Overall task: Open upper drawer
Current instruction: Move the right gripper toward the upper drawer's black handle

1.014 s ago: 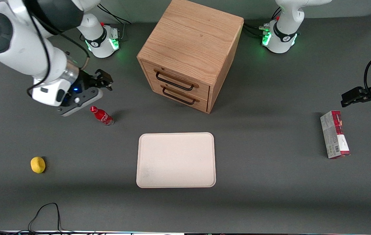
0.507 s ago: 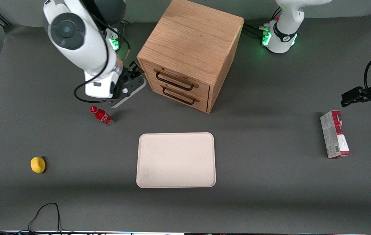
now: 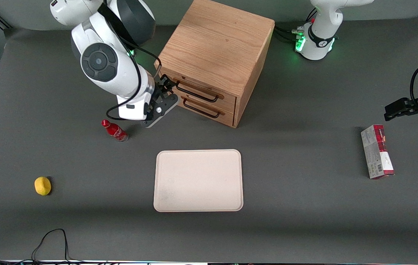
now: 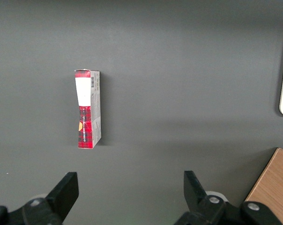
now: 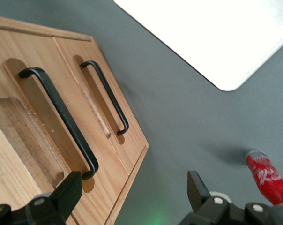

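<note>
Gripper [image 3: 166, 84] arrived; upper drawer [image 3: 198, 91] handle (shut) beside spread jaws.

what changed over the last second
The right arm swung in from the working arm's end of the table, passing above the red bottle, and its gripper now sits open at the end of the upper drawer's handle, not yet gripping it. The upper drawer stays shut; the bottle, lemon, tray and carton have not moved.
</note>
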`<action>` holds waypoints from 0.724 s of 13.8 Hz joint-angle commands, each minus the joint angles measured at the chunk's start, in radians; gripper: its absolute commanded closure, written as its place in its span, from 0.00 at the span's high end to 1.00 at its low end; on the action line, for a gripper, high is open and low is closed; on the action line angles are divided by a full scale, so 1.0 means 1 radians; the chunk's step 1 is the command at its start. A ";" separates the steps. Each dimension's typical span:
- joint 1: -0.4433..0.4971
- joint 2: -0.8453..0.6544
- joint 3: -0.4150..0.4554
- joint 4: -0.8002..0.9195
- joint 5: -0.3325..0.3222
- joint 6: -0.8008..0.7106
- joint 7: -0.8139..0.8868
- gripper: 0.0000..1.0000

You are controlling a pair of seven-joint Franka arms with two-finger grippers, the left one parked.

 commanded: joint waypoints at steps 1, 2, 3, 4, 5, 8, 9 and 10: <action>0.027 0.036 -0.010 0.033 0.030 0.003 -0.080 1.00; 0.034 0.042 -0.010 0.033 0.029 0.003 -0.101 1.00; 0.035 0.047 -0.010 0.033 0.030 0.003 -0.130 1.00; 0.035 0.050 -0.010 0.031 0.032 0.003 -0.173 1.00; 0.035 0.059 -0.010 0.031 0.032 0.003 -0.204 1.00; 0.047 0.071 -0.005 0.033 0.044 0.003 -0.207 1.00; 0.049 0.076 -0.005 0.031 0.062 0.003 -0.207 1.00; 0.049 0.078 -0.004 0.031 0.082 0.003 -0.207 1.00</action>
